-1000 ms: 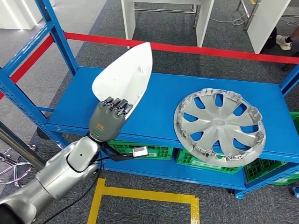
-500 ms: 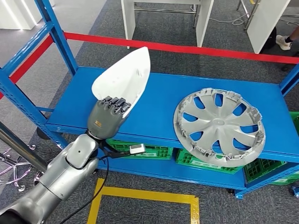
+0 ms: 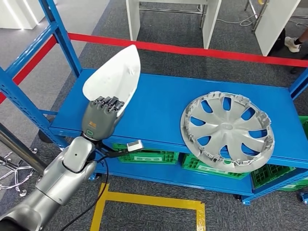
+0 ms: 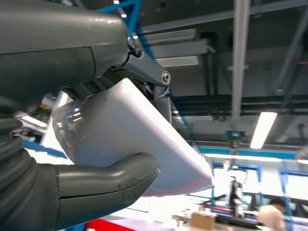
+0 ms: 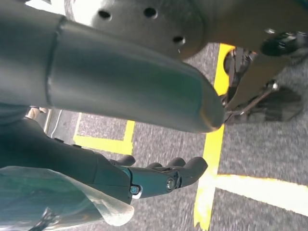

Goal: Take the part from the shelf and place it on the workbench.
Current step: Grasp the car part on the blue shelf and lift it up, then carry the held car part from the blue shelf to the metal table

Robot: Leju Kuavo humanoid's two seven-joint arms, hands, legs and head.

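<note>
My left hand (image 3: pixel 98 118) grips a white pointed plastic part (image 3: pixel 116 78) by its lower edge and holds it lifted above the left end of the blue shelf (image 3: pixel 160 113). In the left wrist view the part (image 4: pixel 145 139) lies clamped between the thick thumb (image 4: pixel 109 185) and the fingers above it. A silver wheel cover (image 3: pixel 227 130) lies flat on the right half of the shelf. My right hand (image 5: pixel 160 178) hangs over the grey floor with its fingers stretched out and nothing in them.
Blue uprights (image 3: pixel 59 36) and a red rail (image 3: pixel 218 52) frame the shelf. Green crates (image 3: pixel 152 156) sit on the lower level. Yellow floor tape (image 3: pixel 148 199) runs in front. White table legs (image 3: pixel 134 19) stand behind the rack.
My left hand has carried the white part to the left and slightly toward me. The wheel cover has stayed put.
</note>
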